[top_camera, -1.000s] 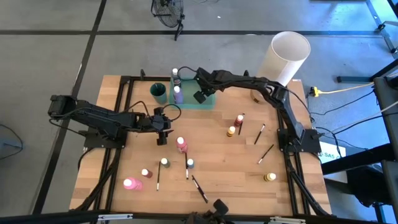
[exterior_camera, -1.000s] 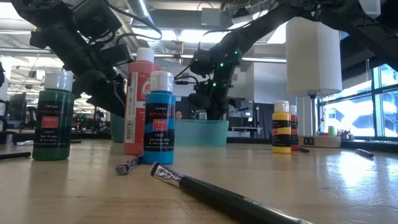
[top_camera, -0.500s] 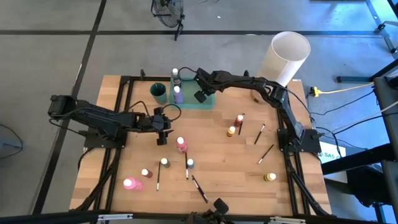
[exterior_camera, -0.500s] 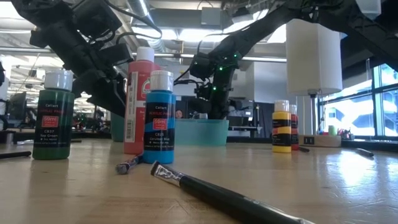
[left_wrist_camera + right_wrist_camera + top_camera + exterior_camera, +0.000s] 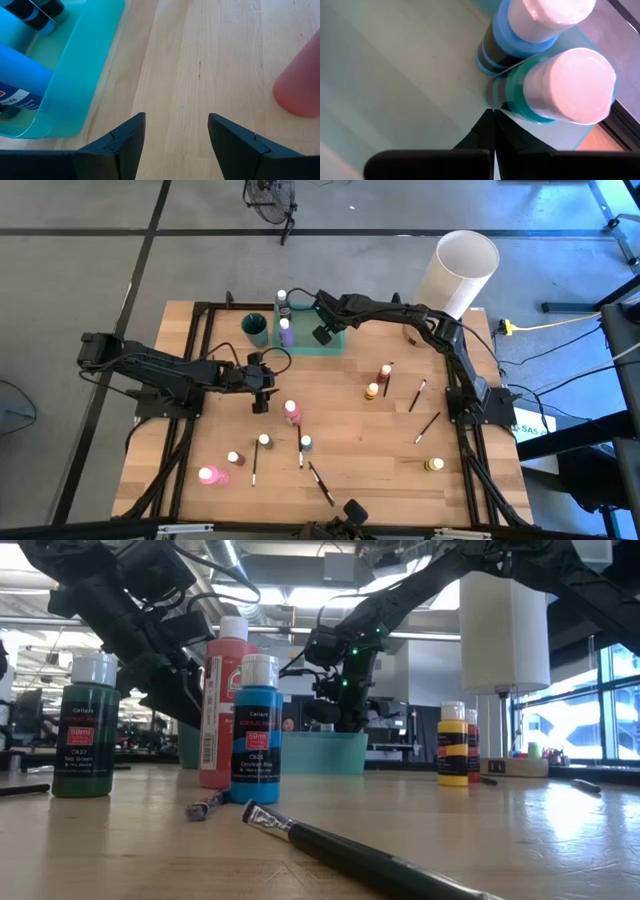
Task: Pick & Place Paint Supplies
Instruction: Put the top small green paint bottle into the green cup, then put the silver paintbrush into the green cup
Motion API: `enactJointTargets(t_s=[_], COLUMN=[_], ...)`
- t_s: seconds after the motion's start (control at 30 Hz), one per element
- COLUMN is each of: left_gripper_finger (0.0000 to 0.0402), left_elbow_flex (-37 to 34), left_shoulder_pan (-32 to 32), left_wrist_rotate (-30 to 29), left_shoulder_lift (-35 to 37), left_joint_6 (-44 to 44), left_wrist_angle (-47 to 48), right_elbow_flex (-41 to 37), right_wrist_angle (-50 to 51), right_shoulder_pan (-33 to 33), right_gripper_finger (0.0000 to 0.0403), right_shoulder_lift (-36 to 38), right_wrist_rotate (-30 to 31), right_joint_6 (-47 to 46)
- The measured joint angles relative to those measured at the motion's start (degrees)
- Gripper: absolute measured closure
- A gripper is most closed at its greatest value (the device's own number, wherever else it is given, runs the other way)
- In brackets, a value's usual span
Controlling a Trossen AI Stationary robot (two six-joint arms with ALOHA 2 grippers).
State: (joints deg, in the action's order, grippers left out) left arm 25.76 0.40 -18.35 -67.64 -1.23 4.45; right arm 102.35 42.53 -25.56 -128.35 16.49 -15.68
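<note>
- Hovering over the translucent green rectangular tray [image 5: 312, 338] at the table's far side, the right gripper [image 5: 322, 335] has its fingers pressed together with nothing between them, as its wrist view shows.
- We see several white-capped bottles standing in that tray already, the purple paint bottle [image 5: 286, 332] and darker ones [image 5: 283, 304] just behind it; this looks to us like the drop-off spot.
- Over on the left, the left gripper [image 5: 260, 402] hangs low above the bare wooden table [image 5: 360, 450], fingers spread apart and holding nothing.
- Its wrist view puts the pink paint bottle with a white cap [image 5: 299, 87] just beside the line of the fingers, not between them, so we judge that bottle [image 5: 292, 413] the likely next pick.
- Plenty is left out on the wood: a small blue bottle [image 5: 306, 442], a red bottle [image 5: 385, 373], two yellow ones [image 5: 372, 391] [image 5: 433, 465], a second pink bottle [image 5: 211, 475] standing upright, and thin dark paintbrushes such as the one near the front edge [image 5: 321, 483].
- By our reckoning, the job is at an early stage.
</note>
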Motion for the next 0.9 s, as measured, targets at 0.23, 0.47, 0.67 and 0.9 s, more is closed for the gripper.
enactJointTargets(t_s=[0.23,0.47,0.67,0.9], left_gripper_finger=[0.019,0.019,0.019,0.019], left_elbow_flex=[0.0,0.0,0.0,0.0], left_shoulder_pan=[0.02,0.02,0.02,0.0], left_wrist_rotate=[0.0,0.0,0.0,0.0], left_shoulder_lift=[0.0,0.0,0.0,0.0], left_joint_6=[0.0,0.0,0.0,0.0], left_wrist_angle=[0.02,0.02,-0.03,-0.02], right_elbow_flex=[0.0,0.01,0.09,0.04], right_wrist_angle=[0.49,3.3,11.53,28.98], right_shoulder_pan=[1.31,5.01,10.58,21.71], right_gripper_finger=[0.0403,0.0403,0.0403,0.0403], right_shoulder_lift=[0.96,4.92,9.51,14.1], right_wrist_rotate=[-4.26,2.05,1.57,6.97], right_joint_6=[1.07,1.11,-0.13,-5.94])
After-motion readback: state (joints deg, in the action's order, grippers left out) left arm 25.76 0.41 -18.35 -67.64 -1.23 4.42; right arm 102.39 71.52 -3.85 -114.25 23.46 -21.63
